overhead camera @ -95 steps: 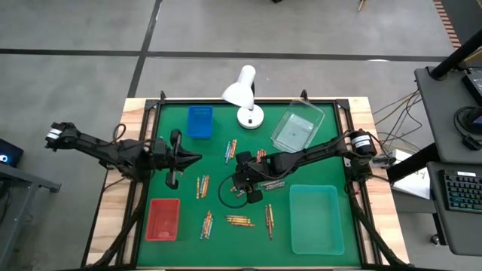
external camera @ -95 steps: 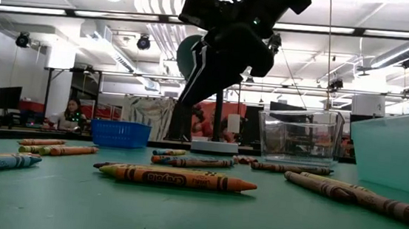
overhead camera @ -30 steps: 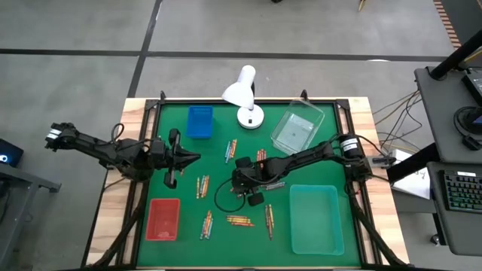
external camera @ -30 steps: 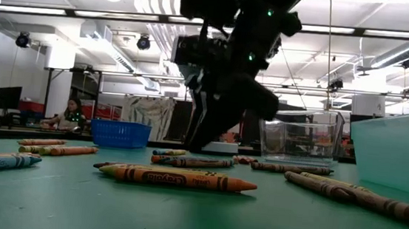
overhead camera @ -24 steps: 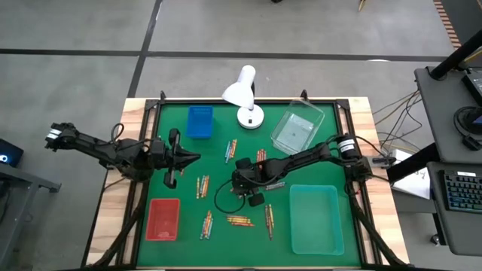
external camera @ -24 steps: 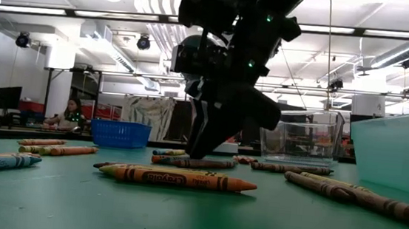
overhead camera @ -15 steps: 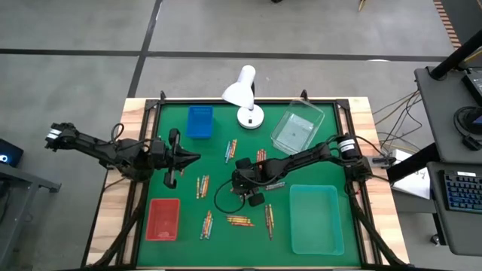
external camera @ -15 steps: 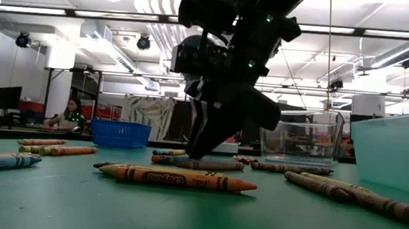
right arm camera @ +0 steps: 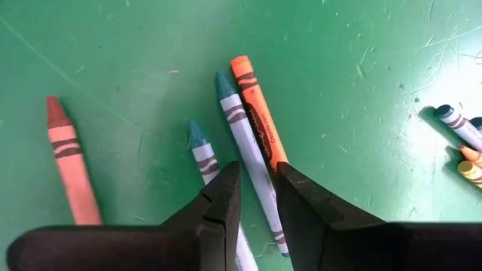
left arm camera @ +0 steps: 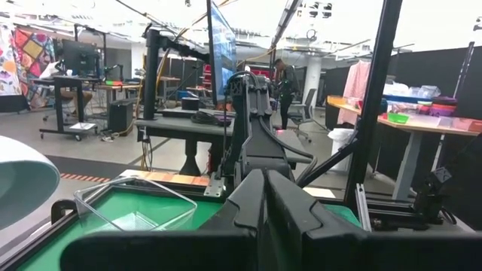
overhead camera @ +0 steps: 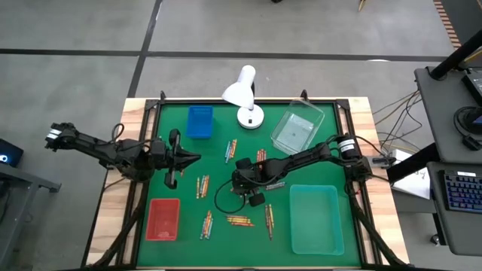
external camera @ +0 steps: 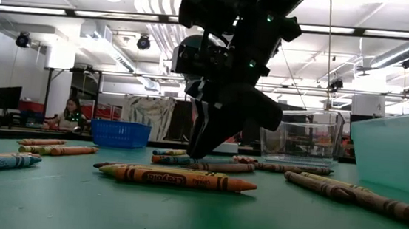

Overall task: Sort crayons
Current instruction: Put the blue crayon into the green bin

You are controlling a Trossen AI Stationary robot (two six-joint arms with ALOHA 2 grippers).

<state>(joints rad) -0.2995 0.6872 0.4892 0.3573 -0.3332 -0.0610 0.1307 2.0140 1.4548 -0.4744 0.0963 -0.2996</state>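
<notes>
Crayons lie in small groups on the green mat (overhead camera: 301, 177): one group (overhead camera: 202, 186) left of centre, others (overhead camera: 239, 220) toward the front. My right gripper (overhead camera: 239, 183) is down at the mat in the middle. In the right wrist view its fingers (right arm camera: 226, 199) straddle a light blue crayon (right arm camera: 245, 135) with a narrow gap on each side, open. An orange crayon (right arm camera: 256, 113) lies against that one, and a second blue crayon (right arm camera: 202, 150) and a red crayon (right arm camera: 66, 158) lie beside them. My left gripper (overhead camera: 196, 157) waits shut at the left (left arm camera: 263, 197).
A blue tray (overhead camera: 199, 121) stands at the back left and a red tray (overhead camera: 163, 218) at the front left. A teal tray (overhead camera: 316, 218) is front right, a clear tray (overhead camera: 297, 129) back right. A white lamp (overhead camera: 245, 94) stands at the back. A black cable loop (overhead camera: 224, 197) lies by the right gripper.
The right gripper has come down onto the mat and its fingers have narrowed around the light blue crayon. The crayons under it shifted slightly in the low view. The left arm stayed still.
</notes>
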